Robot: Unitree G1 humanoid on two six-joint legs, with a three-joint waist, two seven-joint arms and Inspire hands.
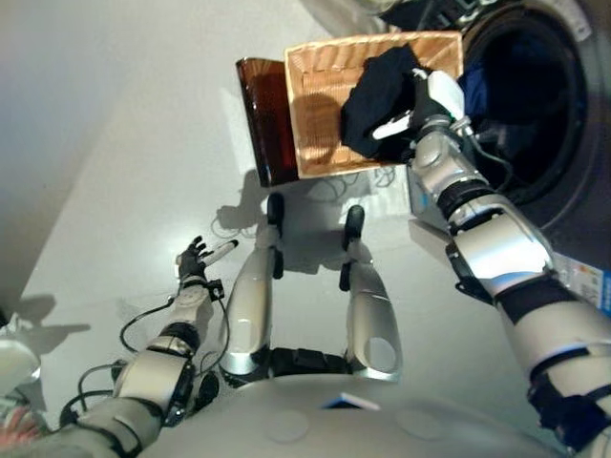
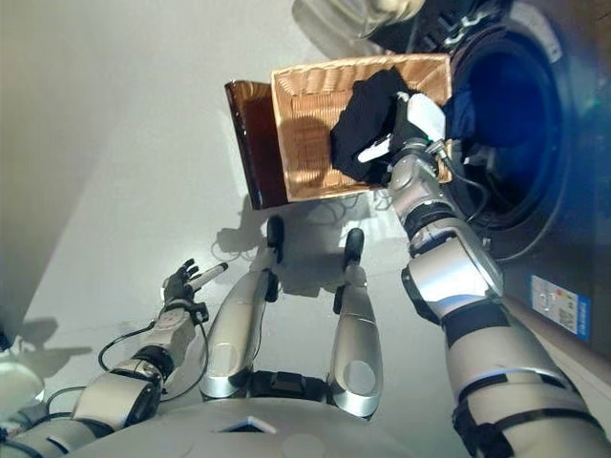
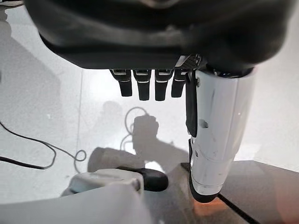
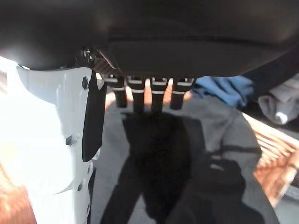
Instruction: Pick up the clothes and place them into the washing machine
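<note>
One dark garment (image 1: pixel 380 95) lies inside the wicker basket (image 1: pixel 325 105), which rests on a brown stand just beside the open drum of the washing machine (image 1: pixel 535 105). The right hand (image 1: pixel 420 110) is at that garment, thumb against the cloth, and the wrist view shows its fingers (image 4: pixel 140 95) reaching straight out above the dark fabric, so I cannot tell whether they pinch it. Low on the other side, the left hand (image 1: pixel 196 260) hangs over the floor with fingers spread and empty.
</note>
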